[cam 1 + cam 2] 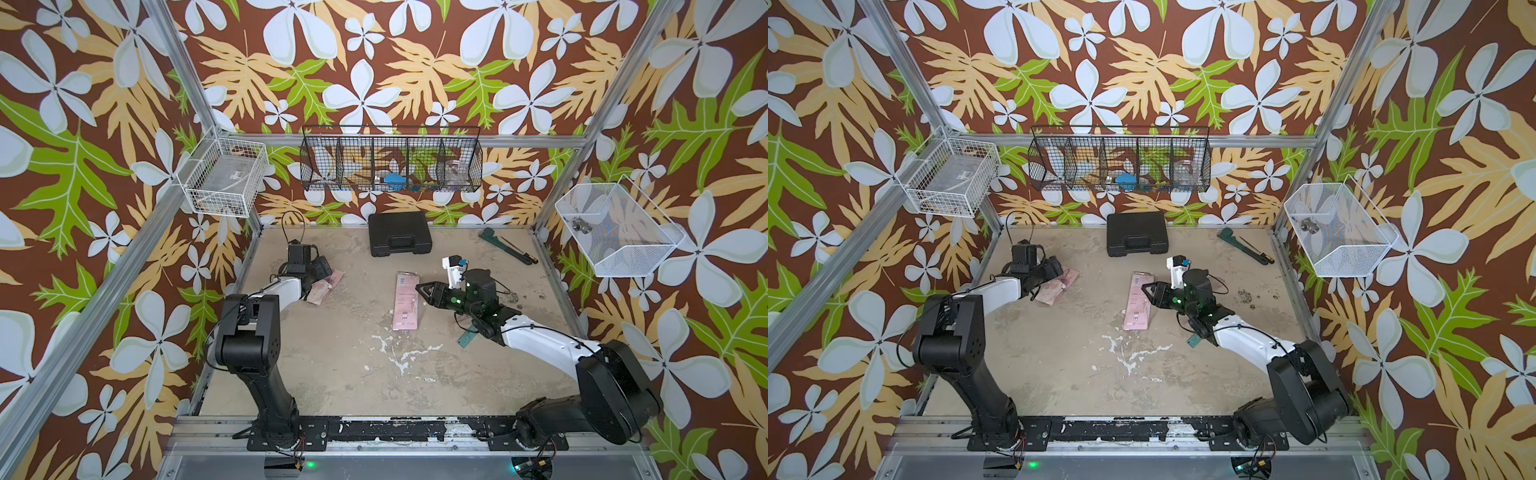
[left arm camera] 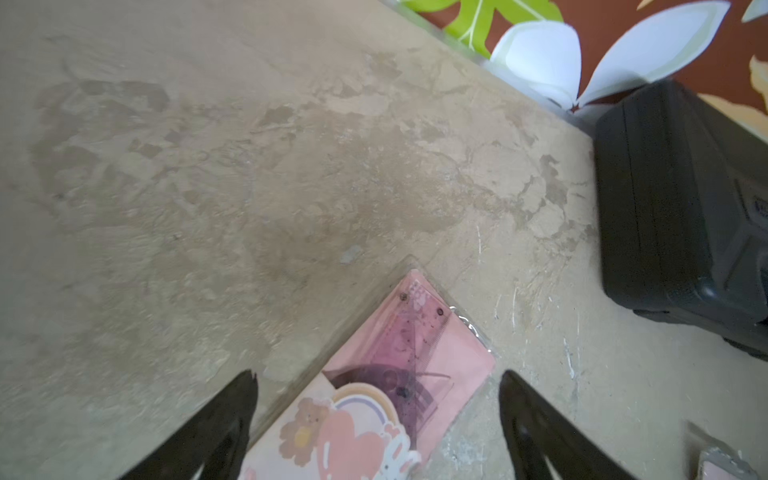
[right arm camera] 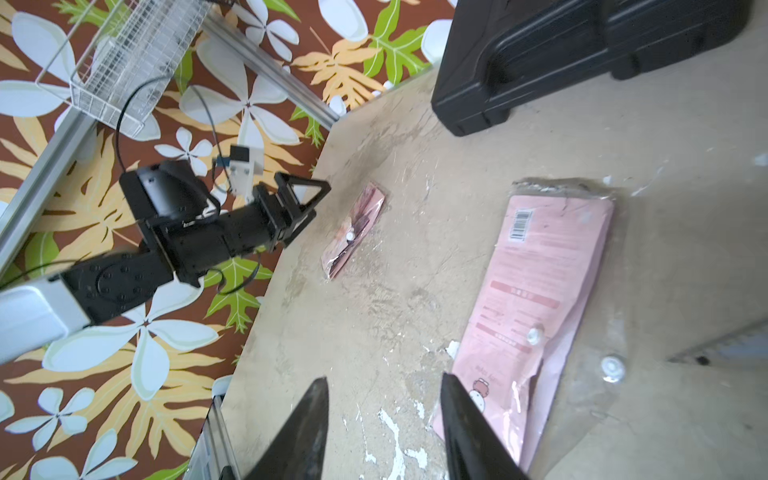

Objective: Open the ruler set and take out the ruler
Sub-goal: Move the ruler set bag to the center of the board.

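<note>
Nearest you on the counter (image 1: 332, 365), a teal ruler (image 1: 466, 336) lies flat. It is partly hidden under your right arm and lies apart from both pouches.

Next out, in the middle, the barcode pouch (image 1: 406, 301) lies printed back up in its clear sleeve. Your right end effector (image 3: 383, 378) hovers near the long edge of this pouch on its own arm's side. Its jaws are parted with only bare counter between them, and both fingers are well above the pink card. Neither finger touches it.

Over to the left, your left end effector (image 2: 377, 374) has its jaws spread wide. Its fingers (image 2: 216, 424) stand on either side of a corner of the rainbow pouch (image 2: 449, 374) without gripping it. Purple see-through rulers (image 2: 411, 345) show inside that pouch.

Farthest back, a closed black case (image 1: 399, 233) stands by the rear wall.
</note>
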You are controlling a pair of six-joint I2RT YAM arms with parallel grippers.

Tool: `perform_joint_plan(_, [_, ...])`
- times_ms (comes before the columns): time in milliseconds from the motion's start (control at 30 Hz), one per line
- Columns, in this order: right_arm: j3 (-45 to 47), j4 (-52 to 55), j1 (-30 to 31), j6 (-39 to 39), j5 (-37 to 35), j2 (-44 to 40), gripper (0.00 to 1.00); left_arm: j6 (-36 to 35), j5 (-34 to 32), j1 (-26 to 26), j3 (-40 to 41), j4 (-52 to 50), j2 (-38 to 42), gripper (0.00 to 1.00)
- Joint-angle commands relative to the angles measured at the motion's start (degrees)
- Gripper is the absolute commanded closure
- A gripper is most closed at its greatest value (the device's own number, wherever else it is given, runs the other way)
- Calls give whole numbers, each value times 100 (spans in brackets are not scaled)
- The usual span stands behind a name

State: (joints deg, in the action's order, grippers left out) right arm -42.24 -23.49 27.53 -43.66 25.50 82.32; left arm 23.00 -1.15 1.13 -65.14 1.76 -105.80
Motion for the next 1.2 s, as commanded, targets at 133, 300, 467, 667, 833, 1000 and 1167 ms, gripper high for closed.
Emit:
perform_joint_plan(133, [132,-488,44,-78,206,-206,54,-785,369,-69,-1213,-1552,-1015,7])
perform_joint_plan(300, [331,-490,47,-62,194,-563,54,-872,372,-82,-1193,-1619,-1225,7])
perform_joint_plan(467, [448,-541,42,-67,145,-683,53,-444,787,111,-378,-935,-841,17])
perform_joint_plan(667, [533,-864,52,-233,468,-379,53,358,753,907,1381,317,265,26])
perform_joint_plan(833, [234,-748,277,-127,810,444,55,911,1033,1365,2595,886,1126,32])
perform_joint_plan(1000, [-303,-306,936,195,749,1204,56,1390,1150,1540,3863,1600,2338,33])
perform_joint_plan(1167, [-881,-290,1095,299,783,1889,56,1367,921,1486,4117,1761,2791,30])
